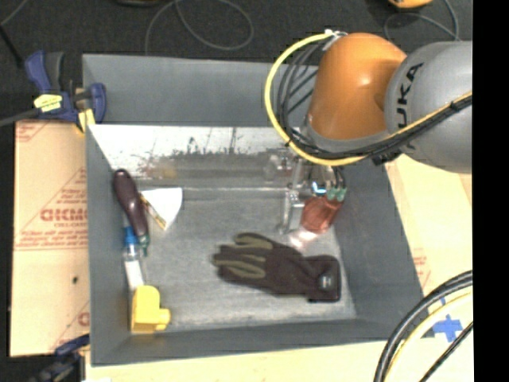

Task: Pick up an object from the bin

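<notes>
My gripper (296,210) hangs under the orange-covered wrist at the right middle of the bin, just above the floor. A small reddish-brown object (321,214) sits right beside it on its right side, touching or nearly touching it; whether it is gripped I cannot tell. A dark brown glove (280,268) with olive fingertips lies flat just below the gripper, cuff to the right.
Along the left wall lie a dark red-handled tool (130,202), a white and blue tube (131,259) and a yellow block (148,309). A white triangular piece (163,203) rests beside the tool. The arm covers the bin's upper right corner.
</notes>
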